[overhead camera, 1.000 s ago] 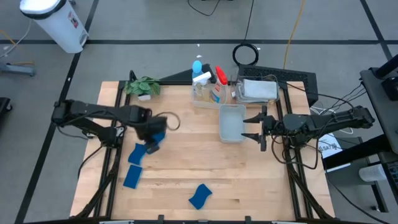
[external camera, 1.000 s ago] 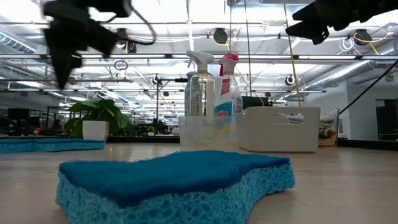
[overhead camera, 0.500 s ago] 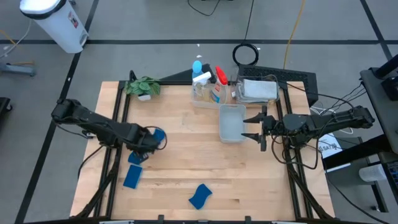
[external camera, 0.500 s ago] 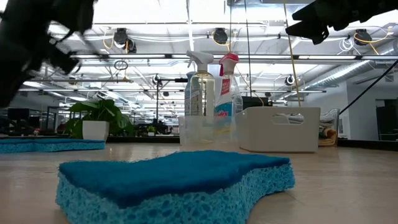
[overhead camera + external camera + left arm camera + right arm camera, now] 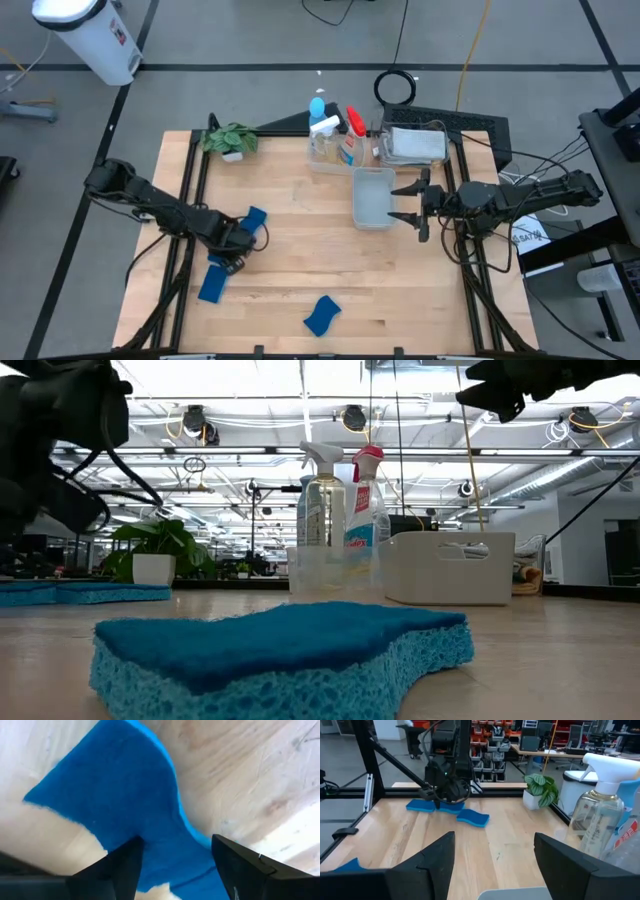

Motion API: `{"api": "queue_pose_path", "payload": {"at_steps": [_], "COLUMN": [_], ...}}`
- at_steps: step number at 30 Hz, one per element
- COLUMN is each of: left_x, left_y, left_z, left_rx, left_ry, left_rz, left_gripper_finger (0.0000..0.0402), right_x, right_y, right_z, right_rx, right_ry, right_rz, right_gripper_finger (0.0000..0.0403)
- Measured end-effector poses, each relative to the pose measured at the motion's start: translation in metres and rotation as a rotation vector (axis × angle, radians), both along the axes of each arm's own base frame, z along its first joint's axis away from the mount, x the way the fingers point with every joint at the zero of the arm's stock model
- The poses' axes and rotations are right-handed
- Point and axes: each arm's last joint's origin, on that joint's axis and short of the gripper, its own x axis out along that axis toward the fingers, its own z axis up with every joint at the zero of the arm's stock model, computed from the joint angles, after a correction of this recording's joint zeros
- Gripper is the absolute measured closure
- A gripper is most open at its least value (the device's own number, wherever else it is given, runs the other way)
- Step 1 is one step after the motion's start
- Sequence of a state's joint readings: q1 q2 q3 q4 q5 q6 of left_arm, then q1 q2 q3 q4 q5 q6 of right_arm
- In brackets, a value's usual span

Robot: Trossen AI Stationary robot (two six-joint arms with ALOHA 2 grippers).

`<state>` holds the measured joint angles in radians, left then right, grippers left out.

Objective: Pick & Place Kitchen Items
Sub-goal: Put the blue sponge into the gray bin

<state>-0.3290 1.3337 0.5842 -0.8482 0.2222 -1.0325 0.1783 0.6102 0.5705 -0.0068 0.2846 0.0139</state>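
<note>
The left gripper (image 5: 236, 252) hung over a blue sponge (image 5: 125, 815), fingers (image 5: 120, 867) apart, grasping nothing. The sponge looked light and soft, so a pinch across its narrow waist seemed best. The right gripper (image 5: 412, 205) waited released near the bin (image 5: 372, 197).

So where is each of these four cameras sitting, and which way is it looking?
High view: overhead, straight down on the table; both arms show.
Low view: at tabletop height, behind a blue sponge, facing the spray bottles; arms overhead.
Left wrist view: on the left arm, looking down at a sponge between its open fingers.
Right wrist view: on the right arm, looking across to the left gripper.
Shared: the potted plant appears in high, low and right wrist views.
</note>
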Motion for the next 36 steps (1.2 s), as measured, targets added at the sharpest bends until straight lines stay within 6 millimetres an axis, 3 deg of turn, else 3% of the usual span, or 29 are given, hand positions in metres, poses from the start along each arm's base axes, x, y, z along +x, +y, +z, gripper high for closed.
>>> {"api": "queue_pose_path", "payload": {"at_steps": [7, 13, 17, 20, 23, 27, 36], "left_x": [0.014, 0.028, 0.045, 0.054, 0.056, 0.059, 0.075], "left_y": [0.000, 0.009, 0.018, 0.028, 0.048, 0.069, 0.082], "left_z": [0.003, 0.028, 0.049, 0.057, 0.053, 0.048, 0.018], "left_rx": [0.017, 0.013, 0.050, 0.125, 0.187, 0.255, 0.239], "left_ry": [-0.145, -0.223, -0.301, -0.347, -0.321, -0.314, -0.233], "left_rz": [-0.063, -0.090, -0.038, 0.115, 0.352, 0.454, 0.395], "left_gripper_finger": [0.0163, 0.0163, 0.0163, 0.0163, 0.0163, 0.0163, 0.0154], "right_x": [0.000, 0.001, 0.002, 0.002, 0.002, 0.002, 0.002], "right_y": [0.000, 0.000, 0.000, 0.000, 0.000, 0.000, 0.000], "right_z": [0.000, 0.000, -0.001, -0.001, -0.001, -0.001, -0.001], "right_rx": [0.000, 0.013, 0.023, 0.024, 0.024, 0.024, 0.023], "right_ry": [-0.003, 0.001, 0.005, 0.006, 0.006, 0.006, 0.007], "right_rz": [0.000, -0.002, -0.003, -0.003, -0.003, -0.003, -0.003], "right_gripper_finger": [0.0165, 0.0165, 0.0165, 0.0165, 0.0165, 0.0165, 0.0165]}}
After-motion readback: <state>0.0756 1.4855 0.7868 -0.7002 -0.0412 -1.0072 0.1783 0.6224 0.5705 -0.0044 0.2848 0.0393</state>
